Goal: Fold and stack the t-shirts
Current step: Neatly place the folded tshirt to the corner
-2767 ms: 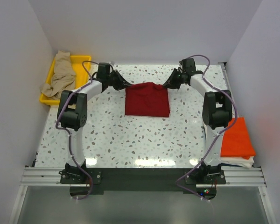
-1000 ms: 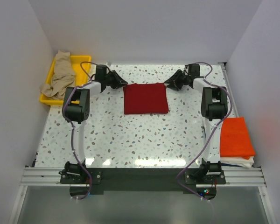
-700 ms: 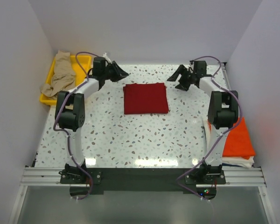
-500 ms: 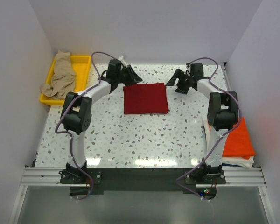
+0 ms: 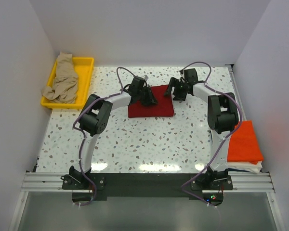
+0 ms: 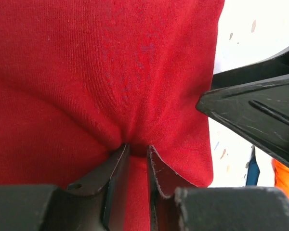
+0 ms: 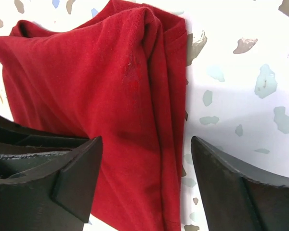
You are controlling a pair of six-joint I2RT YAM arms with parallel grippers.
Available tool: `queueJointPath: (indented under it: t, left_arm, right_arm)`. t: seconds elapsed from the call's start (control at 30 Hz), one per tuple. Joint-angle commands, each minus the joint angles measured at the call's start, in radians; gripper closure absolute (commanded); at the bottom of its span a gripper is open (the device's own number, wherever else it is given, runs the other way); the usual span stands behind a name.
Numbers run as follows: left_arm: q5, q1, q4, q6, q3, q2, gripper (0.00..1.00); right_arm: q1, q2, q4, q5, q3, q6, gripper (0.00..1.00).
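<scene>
1. From the top external view, we see the dark red t-shirt point(image 5: 151, 109) folded into a rectangle on the speckled table point(image 5: 135, 139), toward its far middle. The left gripper point(image 5: 148, 97) sits on the shirt's far left part and the right gripper point(image 5: 176, 90) is at its far right corner, with the far edge showing between them. To the far left, a tan t-shirt point(image 5: 62, 79) lies crumpled in the yellow tray point(image 5: 85, 60), spilling over its wall. At the right edge, an orange t-shirt point(image 5: 244, 142) lies folded on a white t-shirt point(image 5: 245, 167), well apart from the red one.

2. From the left wrist, we see the left gripper point(image 6: 136, 153) with its fingers point(image 6: 113, 173) nearly together, pinching a puckered fold of the dark red t-shirt point(image 6: 86, 57). The black right gripper point(image 6: 260, 110) crowds in from the right over bare table point(image 6: 241, 24), and a sliver of the orange t-shirt point(image 6: 285, 179) shows below it.

3. From the right wrist, we see the right gripper point(image 7: 145, 144) spread wide. One finger is over the dark red t-shirt point(image 7: 86, 77) and the other over the table point(image 7: 241, 57), with the shirt's layered edge between them.
</scene>
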Motion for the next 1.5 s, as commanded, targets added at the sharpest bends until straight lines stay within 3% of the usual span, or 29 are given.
queueJointPath:
  t: [0.0, 0.37, 0.4, 0.5, 0.83, 1.13, 1.27, 1.47]
  left_arm:
    - [-0.068, -0.004, -0.038, 0.011, -0.017, 0.011, 0.75]
    - [-0.058, -0.005, -0.067, 0.019, 0.023, -0.007, 0.75]
    - [-0.058, -0.005, -0.07, 0.02, 0.034, -0.01, 0.75]
    - [-0.06, -0.005, -0.09, 0.031, 0.052, -0.024, 0.75]
    - [-0.069, -0.001, -0.223, 0.102, 0.124, -0.197, 0.74]
    - [-0.034, 0.001, -0.246, 0.119, 0.025, -0.378, 0.74]
    - [0.017, -0.001, -0.222, 0.109, -0.055, -0.443, 0.74]
    - [0.026, -0.001, -0.235, 0.125, -0.129, -0.528, 0.74]
  right_arm:
    - [0.034, 0.033, -0.045, 0.099, 0.006, -0.032, 0.24]
    - [0.088, 0.105, -0.141, 0.227, 0.075, 0.005, 0.57]
    - [0.088, 0.105, -0.151, 0.241, 0.078, 0.011, 0.71]
    - [0.088, 0.085, -0.185, 0.318, 0.072, 0.028, 0.99]
    - [0.077, -0.126, -0.278, 0.634, -0.066, 0.19, 1.0]
    - [-0.027, -0.194, -0.595, 0.721, -0.026, 0.321, 1.0]
    - [-0.041, -0.196, -0.833, 0.92, 0.075, 0.441, 1.0]
    - [-0.096, -0.186, -1.118, 0.999, 0.244, 0.583, 1.0]
